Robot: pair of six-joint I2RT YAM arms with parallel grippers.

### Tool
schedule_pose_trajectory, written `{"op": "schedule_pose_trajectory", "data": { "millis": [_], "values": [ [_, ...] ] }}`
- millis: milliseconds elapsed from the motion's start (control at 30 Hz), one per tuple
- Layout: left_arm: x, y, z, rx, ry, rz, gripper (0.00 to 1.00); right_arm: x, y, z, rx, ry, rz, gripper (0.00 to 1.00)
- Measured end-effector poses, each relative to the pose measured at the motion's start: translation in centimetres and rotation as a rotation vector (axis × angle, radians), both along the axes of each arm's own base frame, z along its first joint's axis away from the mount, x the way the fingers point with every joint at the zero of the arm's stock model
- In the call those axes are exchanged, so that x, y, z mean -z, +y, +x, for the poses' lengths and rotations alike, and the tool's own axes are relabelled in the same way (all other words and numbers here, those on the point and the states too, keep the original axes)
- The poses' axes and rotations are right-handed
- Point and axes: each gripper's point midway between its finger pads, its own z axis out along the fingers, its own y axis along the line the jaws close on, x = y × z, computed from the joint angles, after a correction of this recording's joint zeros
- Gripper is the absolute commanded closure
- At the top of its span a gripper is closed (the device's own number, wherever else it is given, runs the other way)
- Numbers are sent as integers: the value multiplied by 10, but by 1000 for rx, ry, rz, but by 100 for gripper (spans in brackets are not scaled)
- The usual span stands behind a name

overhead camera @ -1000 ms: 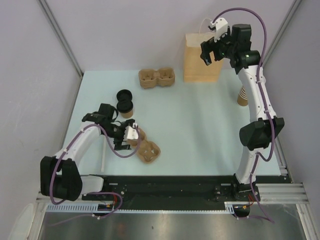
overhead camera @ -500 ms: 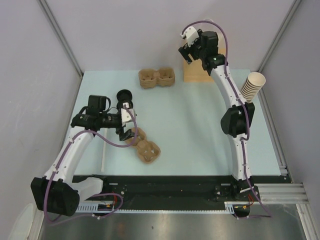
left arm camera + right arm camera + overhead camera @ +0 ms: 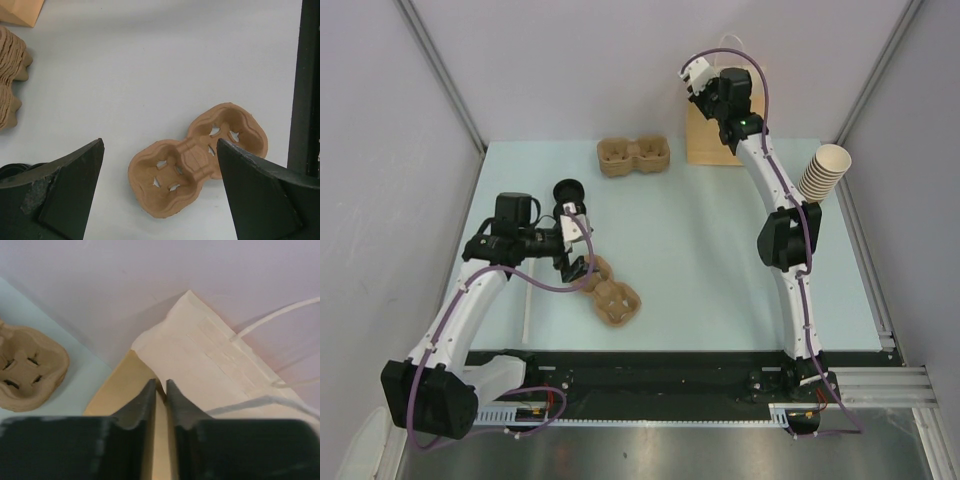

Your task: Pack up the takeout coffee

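Observation:
Black round lids [image 3: 566, 190] of the takeout coffee sit at the table's left; the tan cup is hidden behind my left wrist. My left gripper [image 3: 578, 258] [image 3: 160, 142] hangs wide open and holds nothing. Below it, a brown pulp tray [image 3: 612, 296] [image 3: 197, 160] lies hollow side up. My right gripper [image 3: 692, 80] [image 3: 161, 382] is raised at the back, its jaws pinched nearly together on the top edge of the tan paper bag [image 3: 712, 140] [image 3: 200, 355]. The bag's white string handles [image 3: 270, 320] show beside the jaws.
A stack of pulp trays [image 3: 633, 157] [image 3: 11, 75] lies at the back centre. A tall stack of tan cups [image 3: 820, 172] leans at the right edge. A white straw [image 3: 525, 312] lies near the left arm. Grey walls close in the table's sides and back.
The right arm swung left, from the bag's right side to its top left edge, and its jaws closed there. The left gripper drew back from the near tray and opened fully.

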Motion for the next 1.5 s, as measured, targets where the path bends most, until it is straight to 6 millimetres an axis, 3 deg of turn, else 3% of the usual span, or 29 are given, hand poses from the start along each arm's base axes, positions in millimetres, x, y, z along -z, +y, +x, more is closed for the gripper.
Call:
{"op": "schedule_pose_trajectory", "data": {
  "millis": [33,233,400,700,833,1000,1167,1200,1267,1367,1400,1467,1500],
  "values": [
    [-1,0,0,-1,-2,-2,0,0,0,0,-2,-2,-2,100],
    [-5,-1,3,-20,7,-19,1,-3,4,-9,-39,20,-12,100],
    [-16,-3,9,-44,2,-45,0,-19,3,-37,-103,70,-8,100],
    [-42,-7,21,-91,-8,-103,1,-112,-2,-121,-255,46,49,100],
    [-54,-7,30,-142,0,-132,0,-122,-3,-170,-345,83,39,100],
    [-79,-7,47,-230,16,-193,1,-93,10,-247,-493,164,-61,100],
    [-92,-6,65,-309,54,-233,1,-41,39,-347,-718,239,-231,100],
    [-91,-6,66,-318,66,-238,0,-25,42,-374,-776,257,-268,100],
    [-91,-7,65,-328,92,-249,1,-7,39,-411,-841,286,-314,100],
    [-92,-11,65,-336,116,-266,1,-3,30,-452,-895,255,-379,100],
    [-91,-13,65,-340,123,-266,1,-5,30,-462,-910,237,-396,82],
    [-89,-24,62,-328,139,-258,2,-7,27,-485,-945,208,-435,60],
    [-88,-32,59,-314,148,-253,2,-9,27,-496,-963,195,-447,39]
  ]
}}
